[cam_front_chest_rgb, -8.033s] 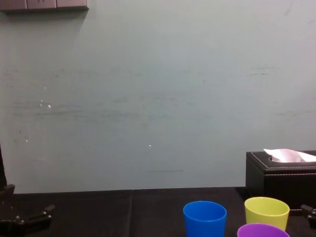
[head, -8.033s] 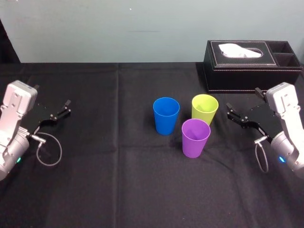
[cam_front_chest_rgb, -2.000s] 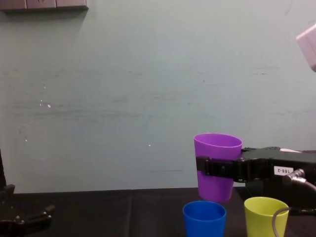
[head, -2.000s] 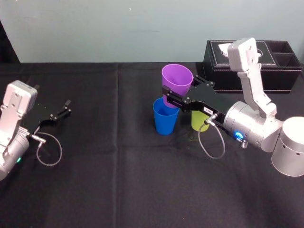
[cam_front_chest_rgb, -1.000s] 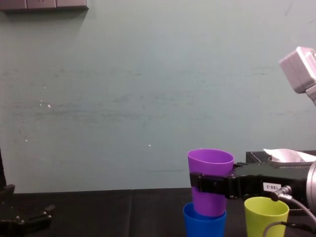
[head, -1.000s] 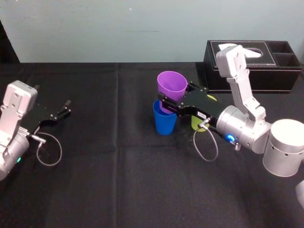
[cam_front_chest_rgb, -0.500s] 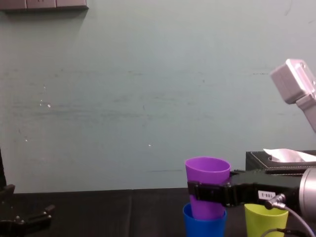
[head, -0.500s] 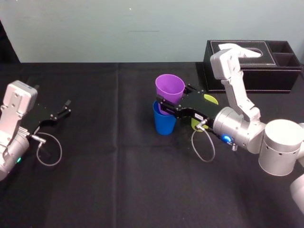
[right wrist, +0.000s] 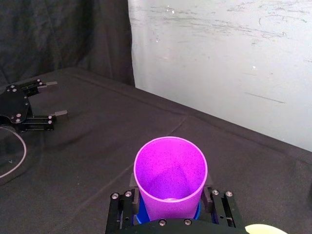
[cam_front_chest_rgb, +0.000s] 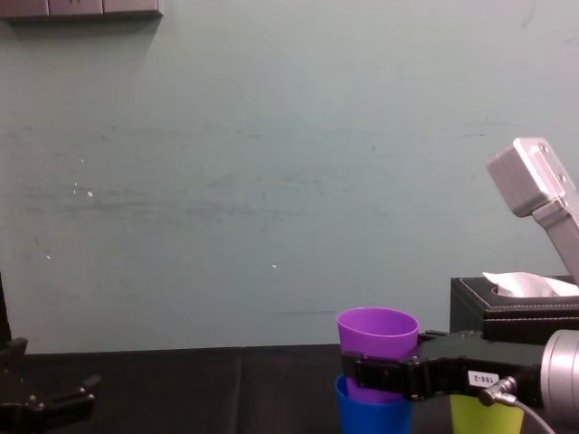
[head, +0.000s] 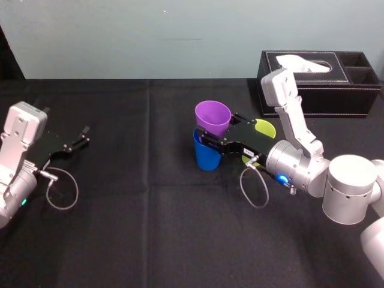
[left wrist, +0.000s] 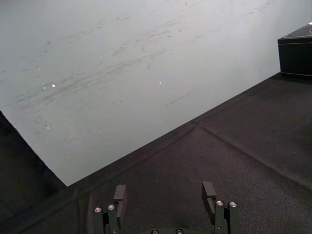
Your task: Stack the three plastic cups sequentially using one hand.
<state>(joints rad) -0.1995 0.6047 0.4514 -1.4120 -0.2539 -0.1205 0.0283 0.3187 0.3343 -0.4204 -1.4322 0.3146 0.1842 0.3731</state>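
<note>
Right gripper [head: 216, 127], jaws clamped on the smooth tapered purple plastic cup [head: 213, 114] nested in the blue plastic cup [head: 205, 159], hides most of the yellow-green plastic cup [head: 265, 126] just beside the jaws; left gripper [head: 87, 134] parked, jaws open.

Purple cup [head: 213, 116], blue cup [head: 203, 158], yellow-green cup [head: 264, 126]: smooth plastic, slight sheen. Tablecloth [head: 150, 228]: matt blk cloth, creased. Tissue box [head: 312, 96] at 2 o'clock: blk leather-look w/ white stitching, paper tissue [head: 300, 62] on top. Wall [head: 120, 36]: matt, scuffed.

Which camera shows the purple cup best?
The right wrist view: the purple cup is close, its open mouth plain, in the right gripper. Head view shows it partway inside the blue cup; chest view, its side. Left gripper is parked at left.
</note>
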